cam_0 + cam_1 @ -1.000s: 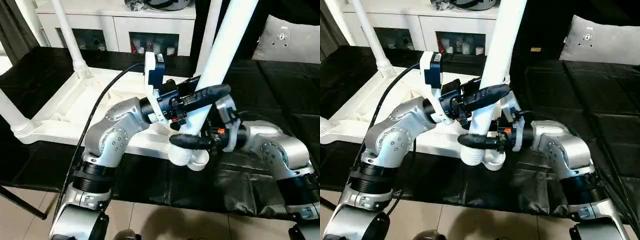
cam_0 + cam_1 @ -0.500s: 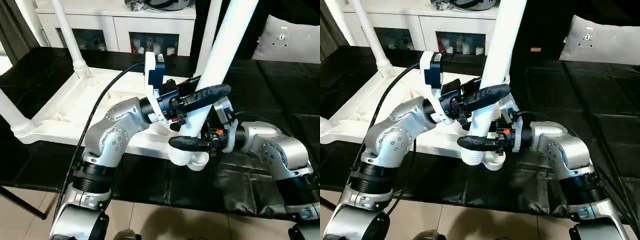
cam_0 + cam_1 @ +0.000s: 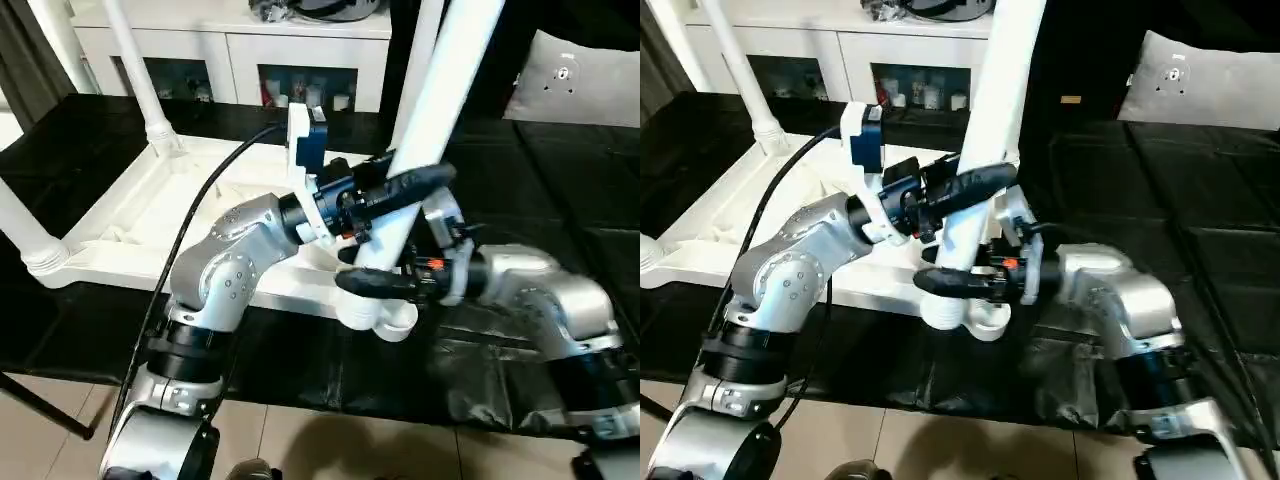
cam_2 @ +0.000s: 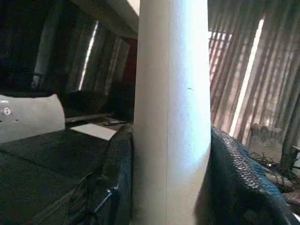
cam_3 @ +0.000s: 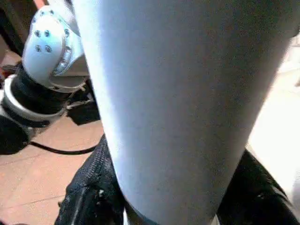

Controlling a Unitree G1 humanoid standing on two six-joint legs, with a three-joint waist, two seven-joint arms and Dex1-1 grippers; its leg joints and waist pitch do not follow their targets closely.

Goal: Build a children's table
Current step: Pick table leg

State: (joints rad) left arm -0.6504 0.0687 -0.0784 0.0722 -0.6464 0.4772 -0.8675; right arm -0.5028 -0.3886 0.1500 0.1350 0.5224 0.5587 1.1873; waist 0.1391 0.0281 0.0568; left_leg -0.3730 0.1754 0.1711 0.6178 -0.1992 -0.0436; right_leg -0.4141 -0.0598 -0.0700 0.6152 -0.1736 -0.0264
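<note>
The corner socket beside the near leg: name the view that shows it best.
The right eye view: the corner socket sits in plain sight, with the near leg rising beside it. The left eye view shows the same from slightly aside. Both wrist views show the leg's shaft between black fingers, not the socket.

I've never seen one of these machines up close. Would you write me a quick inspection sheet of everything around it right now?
Surface: black mat spread under the work; tiled floor in front.
Job's things: white table top lies upside down; legs stand in its corner sockets; the near leg is held beside the near corner socket.
Clutter: nothing seen on the mat.
Grippers: left gripper clamps the near leg higher up; right gripper has its fingers around the leg's base just beside the socket.
Cables: black cable runs along the left arm.
Surroundings: white cabinet with glass doors behind; grey cushion far right.
</note>
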